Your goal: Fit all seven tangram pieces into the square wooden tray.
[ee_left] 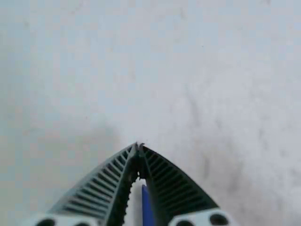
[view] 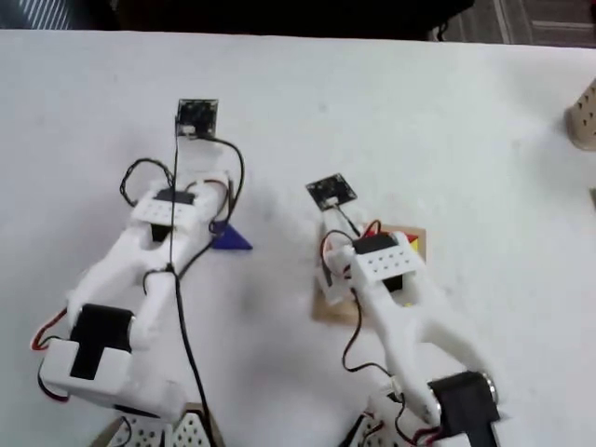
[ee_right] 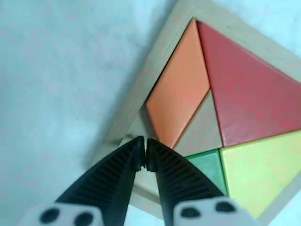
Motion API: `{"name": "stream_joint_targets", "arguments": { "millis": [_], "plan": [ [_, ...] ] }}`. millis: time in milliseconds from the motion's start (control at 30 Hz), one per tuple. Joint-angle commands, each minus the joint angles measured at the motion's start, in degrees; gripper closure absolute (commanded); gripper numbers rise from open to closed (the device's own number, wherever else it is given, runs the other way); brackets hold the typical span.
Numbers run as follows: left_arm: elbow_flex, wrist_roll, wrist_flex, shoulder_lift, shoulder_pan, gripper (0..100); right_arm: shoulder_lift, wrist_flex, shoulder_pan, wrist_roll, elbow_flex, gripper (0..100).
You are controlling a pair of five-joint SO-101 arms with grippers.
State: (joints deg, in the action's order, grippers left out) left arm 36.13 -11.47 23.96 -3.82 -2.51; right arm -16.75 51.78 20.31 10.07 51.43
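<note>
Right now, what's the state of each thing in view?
tray, partly filled, bare gaps
orange piece, seated in tray
red piece, seated in tray
yellow piece, seated in tray
green piece, seated in tray
left gripper, fingers shut, empty, near blue triangle
right gripper, fingers shut, empty, above tray corner

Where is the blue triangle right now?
The blue triangle sits on the table near the left gripper, left of the wooden tray in the high view.

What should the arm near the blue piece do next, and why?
Probably pick it up and carry it toward the wooden tray. The left gripper looks shut and empty near the blue piece, well away from the tray, and the tray shows a bare gap beside the orange piece.
</note>
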Motion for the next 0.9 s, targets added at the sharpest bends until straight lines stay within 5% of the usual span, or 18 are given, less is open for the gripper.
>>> {"name": "stream_joint_targets", "arguments": {
  "millis": [0,167,300,500,867],
  "plan": [
    [-2.99,-0.18,-1.67,0.57,0.57,98,-8.66,0.66,-0.92,0.00,1.05,98.1],
    [-2.81,-0.53,1.14,0.66,-0.48,89,-18.51,-4.35,-1.01,0.09,9.23,97.8],
    [-4.57,-0.70,13.89,0.66,-3.82,79,-20.62,-5.49,-1.01,1.67,11.34,97.8],
    [-5.10,-1.93,30.42,0.66,-1.36,79,-18.42,-7.60,-1.01,2.46,11.08,97.8],
    [-4.48,-19.96,26.90,0.13,1.27,73,-17.45,-8.75,-1.01,4.92,10.99,97.8]
  ]
}}
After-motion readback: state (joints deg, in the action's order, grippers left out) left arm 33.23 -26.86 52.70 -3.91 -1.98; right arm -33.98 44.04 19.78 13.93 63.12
